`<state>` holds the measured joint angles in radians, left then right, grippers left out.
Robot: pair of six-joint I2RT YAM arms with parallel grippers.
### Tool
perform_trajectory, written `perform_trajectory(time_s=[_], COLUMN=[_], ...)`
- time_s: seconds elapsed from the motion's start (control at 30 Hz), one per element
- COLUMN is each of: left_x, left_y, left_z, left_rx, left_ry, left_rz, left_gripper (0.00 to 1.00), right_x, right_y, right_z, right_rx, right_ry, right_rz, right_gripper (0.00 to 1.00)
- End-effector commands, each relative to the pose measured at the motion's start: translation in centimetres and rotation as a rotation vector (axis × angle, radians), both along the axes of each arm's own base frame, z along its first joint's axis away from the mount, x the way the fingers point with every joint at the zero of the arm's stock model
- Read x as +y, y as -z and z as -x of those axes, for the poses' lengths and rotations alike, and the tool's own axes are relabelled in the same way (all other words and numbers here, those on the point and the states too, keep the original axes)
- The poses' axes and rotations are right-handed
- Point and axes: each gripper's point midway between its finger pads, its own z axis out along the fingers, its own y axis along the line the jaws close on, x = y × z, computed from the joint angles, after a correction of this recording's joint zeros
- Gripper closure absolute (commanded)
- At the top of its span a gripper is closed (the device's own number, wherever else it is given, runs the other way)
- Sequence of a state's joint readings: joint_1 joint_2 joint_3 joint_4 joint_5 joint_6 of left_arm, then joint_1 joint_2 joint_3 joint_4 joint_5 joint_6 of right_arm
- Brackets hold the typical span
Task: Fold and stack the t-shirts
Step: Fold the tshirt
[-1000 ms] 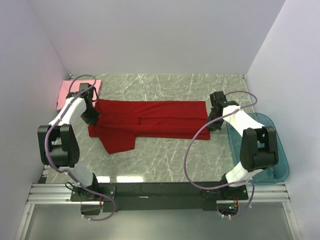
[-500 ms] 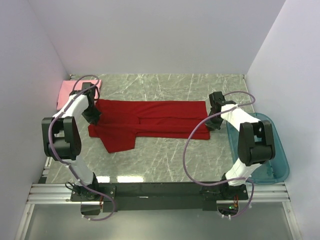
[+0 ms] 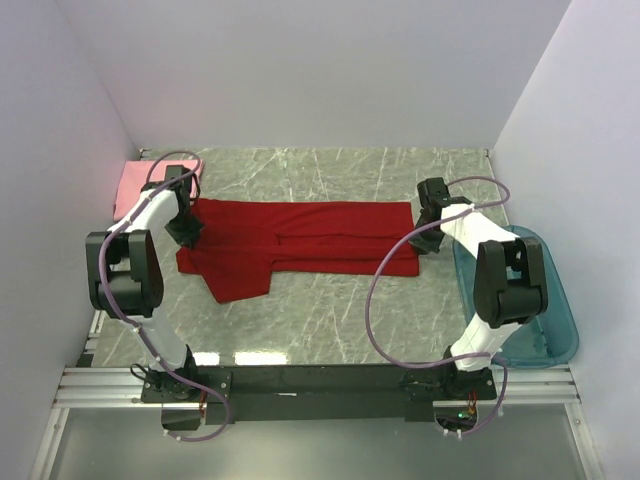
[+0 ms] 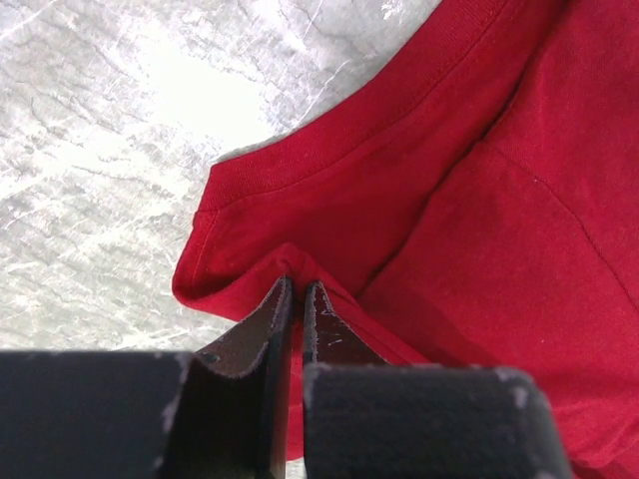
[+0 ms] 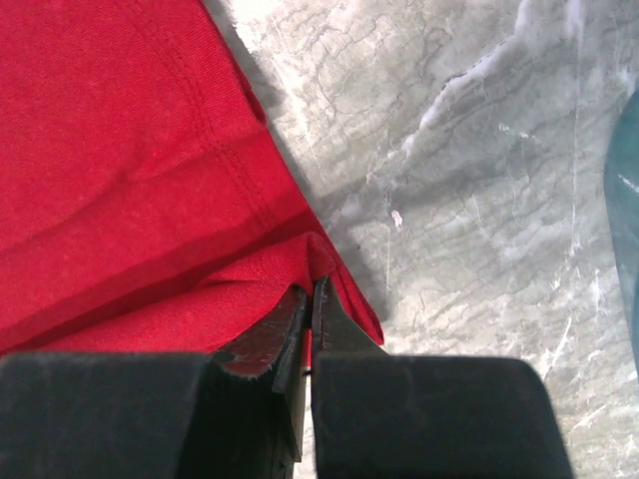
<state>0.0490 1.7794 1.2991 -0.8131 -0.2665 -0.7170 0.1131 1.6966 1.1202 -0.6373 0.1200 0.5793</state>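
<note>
The deep red t-shirt (image 3: 300, 240) lies partly folded across the middle of the marble table, a sleeve sticking out toward the front left. My left gripper (image 3: 184, 228) is shut on the red shirt's left edge; in the left wrist view the jaws (image 4: 297, 289) pinch a raised fold of red cloth (image 4: 419, 180). My right gripper (image 3: 428, 238) is shut on the shirt's right edge; in the right wrist view the jaws (image 5: 311, 289) pinch its hem corner (image 5: 120, 150). The light pink t-shirt (image 3: 134, 185) lies folded at the far left, behind the left arm.
A translucent teal-blue plastic bin (image 3: 545, 300) stands at the right edge of the table, close beside the right arm; its rim shows in the right wrist view (image 5: 624, 200). White walls close in the left, back and right sides.
Both grippers have shifted slightly toward the back, each keeping its pinch on the red shirt's edge. The shirt's right edge has drawn back a little.
</note>
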Motion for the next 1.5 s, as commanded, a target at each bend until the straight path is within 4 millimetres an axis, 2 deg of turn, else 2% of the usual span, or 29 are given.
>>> perform_trajectory(time_s=[0.0, 0.13, 0.17, 0.23, 0.27, 0.4, 0.43, 0.5, 0.57, 0.7, 0.73, 0.77, 0.83, 0.87, 0.93, 1.03, 1.2, 1.3, 1.33, 1.4, 1.47], left_x=[1.6, 1.4, 1.4, 1.4, 1.4, 1.4, 1.3, 0.9, 0.3, -2.7, -3.5, -4.4, -6.2, -6.7, -7.7, -9.0, -9.7, -10.2, -10.4, -10.4, -10.5], left_y=[-0.5, -0.5, -0.9, -1.9, -2.3, -4.5, -5.4, -6.2, -6.6, -5.1, -4.0, -3.5, -1.8, -1.3, 0.1, 1.3, 2.7, 3.5, 3.6, 3.5, 3.1], left_z=[-0.8, -1.1, -1.2, -1.4, -1.5, -1.1, -0.6, 0.3, 2.2, 6.3, 8.0, 8.9, 10.8, 11.3, 12.5, 13.1, 13.2, 13.1, 13.0, 12.5, 11.7], left_rx=[-0.045, -0.064, -0.079, -0.111, -0.121, -0.173, -0.201, -0.228, -0.256, -0.266, -0.261, -0.256, -0.245, -0.240, -0.216, -0.185, -0.146, -0.120, -0.115, -0.129, -0.140], left_ry=[-0.023, -0.022, -0.023, -0.023, -0.023, -0.034, -0.044, -0.047, -0.049, -0.009, -0.003, 0.017, 0.040, 0.048, 0.053, 0.082, 0.095, 0.101, 0.106, 0.107, 0.106], left_rz=[-0.074, -0.062, -0.061, -0.061, -0.065, -0.064, -0.060, -0.044, -0.024, 0.085, 0.109, 0.129, 0.187, 0.205, 0.232, 0.257, 0.265, 0.268, 0.267, 0.261, 0.254], left_gripper=[0.91, 0.77, 0.70, 0.65, 0.56, 0.37, 0.30, 0.22, 0.12, 0.08, 0.07, 0.06, 0.06, 0.07, 0.08, 0.15, 0.28, 0.39, 0.46, 0.53, 0.68], right_x=[-1.6, -1.4, -1.2, -1.0, -0.9, 0.3, 0.7, 2.0, 2.9, 4.9, 5.3, 5.6, 6.2, 6.4, 6.9, 7.0, 6.8, 6.9, 7.0, 7.0, 7.1], right_y=[-0.1, 0.1, -0.3, -1.0, -1.6, -4.4, -5.3, -7.2, -8.7, -9.8, -9.2, -9.8, -9.0, -9.4, -9.0, -9.2, -9.7, -9.5, -9.4, -9.1, -9.0], right_z=[-1.5, -1.8, -2.0, -2.3, -2.4, -2.8, -2.8, -2.6, -1.9, 0.2, 1.1, 1.8, 3.2, 3.6, 4.8, 5.8, 6.3, 6.6, 6.6, 6.7, 6.7], right_rx=[-0.032, -0.035, -0.047, -0.067, -0.082, -0.150, -0.169, -0.217, -0.254, -0.300, -0.290, -0.310, -0.300, -0.321, -0.315, -0.326, -0.346, -0.342, -0.343, -0.338, -0.342], right_ry=[0.037, 0.030, 0.015, -0.001, -0.009, -0.058, -0.079, -0.125, -0.160, -0.228, -0.248, -0.260, -0.284, -0.294, -0.316, -0.336, -0.347, -0.351, -0.353, -0.352, -0.353], right_rz=[0.057, 0.050, 0.050, 0.046, 0.043, 0.035, 0.036, 0.030, 0.011, -0.058, -0.061, -0.077, -0.100, -0.114, -0.144, -0.162, -0.157, -0.163, -0.171, -0.173, -0.174], right_gripper=[1.00, 0.96, 0.89, 0.79, 0.68, 0.52, 0.47, 0.44, 0.41, 0.39, 0.38, 0.38, 0.38, 0.38, 0.38, 0.38, 0.38, 0.38, 0.38, 0.38, 0.38])
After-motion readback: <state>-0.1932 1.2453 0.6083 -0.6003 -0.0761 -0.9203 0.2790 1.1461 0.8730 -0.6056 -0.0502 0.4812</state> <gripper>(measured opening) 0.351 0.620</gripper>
